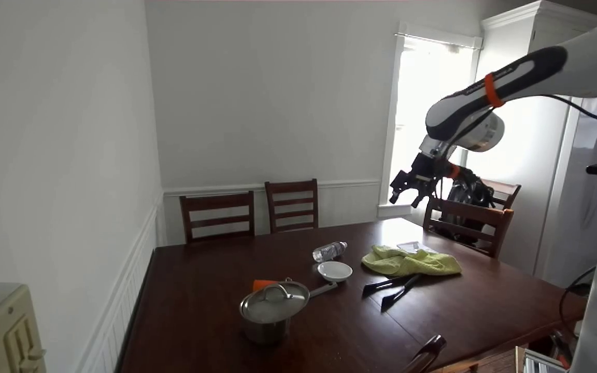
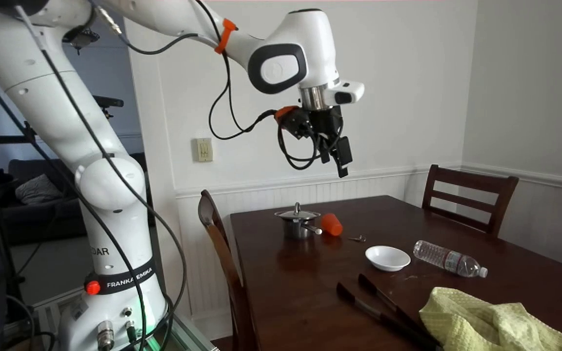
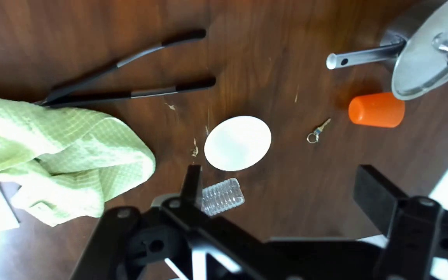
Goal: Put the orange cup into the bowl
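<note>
Orange cup (image 3: 377,110) sideways, wrist view; exterior view: behind pot (image 1: 266,326), pose unclear.

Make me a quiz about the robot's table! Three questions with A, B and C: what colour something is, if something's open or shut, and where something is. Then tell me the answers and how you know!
1. What colour is the bowl?
A. White
B. Blue
C. Black

2. How is the gripper?
A. Shut on the bowl
B. Shut on nothing
C. Open

3. Where is the orange cup?
A. In the bowl
B. On the table, beside the silver pot
C. In the gripper

1 is A: the bowl looks white in every view.
2 is C: the wrist view shows its fingers wide apart.
3 is B: an exterior view shows the cup lying beside the pot.
</note>
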{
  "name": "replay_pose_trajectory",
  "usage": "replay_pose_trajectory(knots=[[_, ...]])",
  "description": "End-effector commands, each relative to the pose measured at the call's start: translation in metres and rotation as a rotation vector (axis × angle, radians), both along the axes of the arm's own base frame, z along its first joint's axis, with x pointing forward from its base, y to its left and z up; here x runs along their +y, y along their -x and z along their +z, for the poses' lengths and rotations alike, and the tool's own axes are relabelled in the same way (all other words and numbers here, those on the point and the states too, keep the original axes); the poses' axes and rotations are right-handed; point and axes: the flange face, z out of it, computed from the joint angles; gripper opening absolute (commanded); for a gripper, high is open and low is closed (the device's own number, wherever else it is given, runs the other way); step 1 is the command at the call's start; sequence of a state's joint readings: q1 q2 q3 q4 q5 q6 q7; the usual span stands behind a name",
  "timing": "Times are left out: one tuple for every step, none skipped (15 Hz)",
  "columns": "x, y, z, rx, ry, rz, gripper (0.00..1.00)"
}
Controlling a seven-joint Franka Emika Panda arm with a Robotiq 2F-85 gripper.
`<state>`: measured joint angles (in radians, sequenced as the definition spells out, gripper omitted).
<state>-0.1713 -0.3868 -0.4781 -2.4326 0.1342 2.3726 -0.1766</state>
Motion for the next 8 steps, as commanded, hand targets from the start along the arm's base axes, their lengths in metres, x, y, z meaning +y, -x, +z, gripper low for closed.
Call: replay_pose_trajectory(knots=[[0.002,-0.018,-0.005,0.011,-0.029,0.009,1.00],[0.006,-0.035,-0.010,0.026,-0.047,0.022,1.00],[0.008,-0.048,-0.014,0.038,-0.052,0.028,1.00],[0.009,-0.056,-0.018,0.048,-0.051,0.031,1.00],[0.007,-0.059,-0.019,0.053,-0.049,0.030,1.00],[0.006,-0.059,-0.019,0.055,-0.050,0.030,1.00],[0.005,-0.058,-0.018,0.054,-0.050,0.029,1.00],[0.004,-0.058,-0.017,0.054,-0.052,0.028,1.00]])
